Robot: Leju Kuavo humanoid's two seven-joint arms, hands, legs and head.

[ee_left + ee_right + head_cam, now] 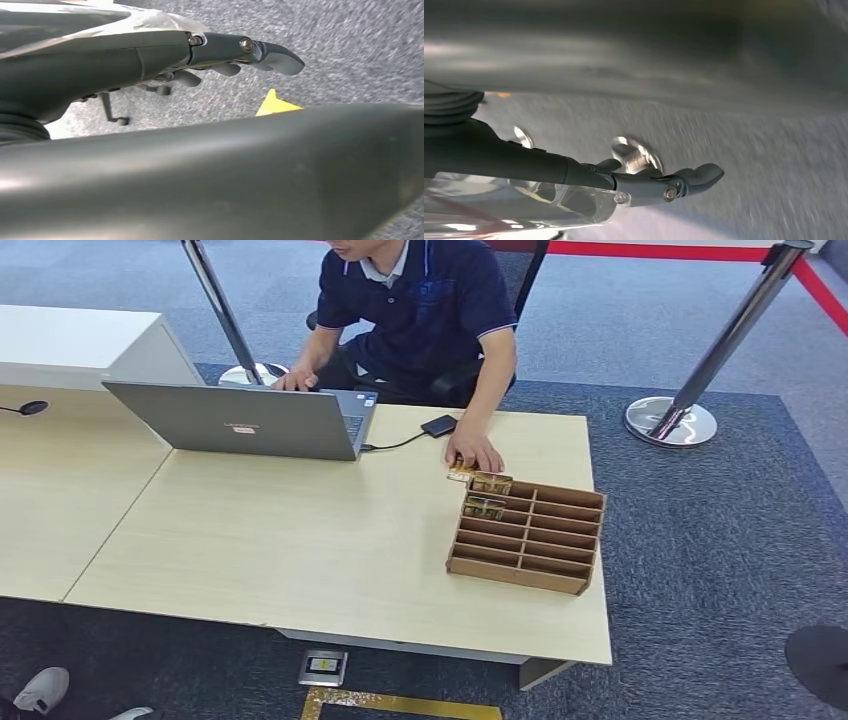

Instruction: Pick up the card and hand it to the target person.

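Grey carpet (700,540) runs under a pale wooden desk (300,540), and your robot faces it from the near side; a seated person (420,310) in a dark polo shirt sits across it, one hand on a grey laptop (240,420), the other hand (475,452) resting on a card (462,472) that lies flat on the desk, just beside the far corner of a brown cardboard slot organiser (525,537); two more cards (488,495) stand in its far slots; a small black device (439,425) is cabled to the laptop. Your left hand (235,55) hangs over carpet, fingers extended and holding nothing; your right hand (654,182) likewise, straight and empty, well away from the card; a chrome stanchion base (671,421) stands beyond the desk.
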